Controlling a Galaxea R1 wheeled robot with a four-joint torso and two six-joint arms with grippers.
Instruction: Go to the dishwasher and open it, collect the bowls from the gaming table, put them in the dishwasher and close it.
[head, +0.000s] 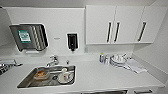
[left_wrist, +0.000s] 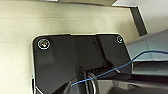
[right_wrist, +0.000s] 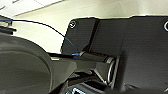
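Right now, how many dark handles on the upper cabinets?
3: two side by side where the left and middle doors meet, one on the right door. More may lie past the frame's edge.

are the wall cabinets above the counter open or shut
Shut: the three white wall cabinet doors sit flush in one plane, dark bar handles vertical, no gap showing any inside.
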